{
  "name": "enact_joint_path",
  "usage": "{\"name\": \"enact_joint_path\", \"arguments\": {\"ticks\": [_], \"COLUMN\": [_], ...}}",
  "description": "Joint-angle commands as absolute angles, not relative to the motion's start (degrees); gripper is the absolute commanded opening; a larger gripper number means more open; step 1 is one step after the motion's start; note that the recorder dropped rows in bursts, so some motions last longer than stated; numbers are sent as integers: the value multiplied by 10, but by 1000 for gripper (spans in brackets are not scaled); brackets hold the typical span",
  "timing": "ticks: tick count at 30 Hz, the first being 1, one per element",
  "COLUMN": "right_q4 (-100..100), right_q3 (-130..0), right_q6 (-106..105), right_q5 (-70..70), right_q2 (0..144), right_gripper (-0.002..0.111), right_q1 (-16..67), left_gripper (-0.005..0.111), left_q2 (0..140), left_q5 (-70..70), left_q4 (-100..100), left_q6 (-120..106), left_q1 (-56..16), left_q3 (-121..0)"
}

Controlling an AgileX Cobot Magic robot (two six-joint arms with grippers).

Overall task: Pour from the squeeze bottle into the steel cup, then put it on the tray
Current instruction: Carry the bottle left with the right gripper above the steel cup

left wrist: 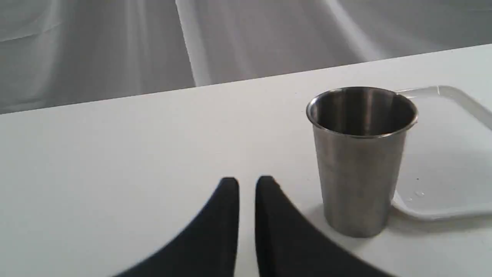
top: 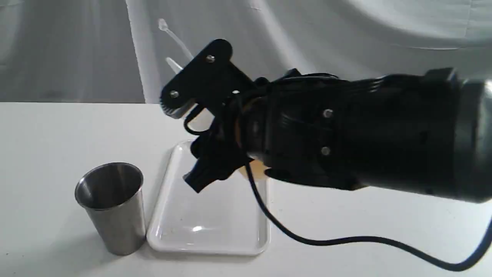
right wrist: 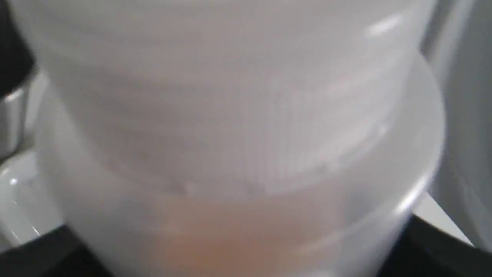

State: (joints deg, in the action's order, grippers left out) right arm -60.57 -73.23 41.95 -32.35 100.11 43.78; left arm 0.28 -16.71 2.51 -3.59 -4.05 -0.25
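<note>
The right hand [top: 183,148], clamped around the tilted squeeze bottle [right wrist: 246,154], holds it above the tray [top: 207,252], with the seemingly empty steel cup [top: 111,207] beyond and below its fingertips on the surface [top: 46,134], so pouring and tray placement both appear undone.

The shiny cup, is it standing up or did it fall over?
Standing up. The steel cup sits on its narrow base on the table, open mouth facing up, beside the tray.

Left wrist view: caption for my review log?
Left gripper well above the table, steel cup upright beside the white tray.
</note>
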Motion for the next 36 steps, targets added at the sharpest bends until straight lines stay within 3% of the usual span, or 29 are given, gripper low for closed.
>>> {"name": "enact_joint_path", "arguments": {"ticks": [1,21,36], "right_q4": [-635,-726,-756], "right_q3": [-753,-762,-881], "right_q6": [418,418,390], "right_q5": [-326,-391,-484], "right_q2": [1018,1050,1161], "right_gripper": [57,57,57], "right_q1": [457,473,503], "left_gripper": [8,8,8], "left_q2": [0,0,0], "left_q5": [-163,-163,-163], "left_q4": [25,25,25], "left_q6": [-35,-35,-35], "left_q1": [-42,-42,-42], "left_q3": [0,0,0]}}
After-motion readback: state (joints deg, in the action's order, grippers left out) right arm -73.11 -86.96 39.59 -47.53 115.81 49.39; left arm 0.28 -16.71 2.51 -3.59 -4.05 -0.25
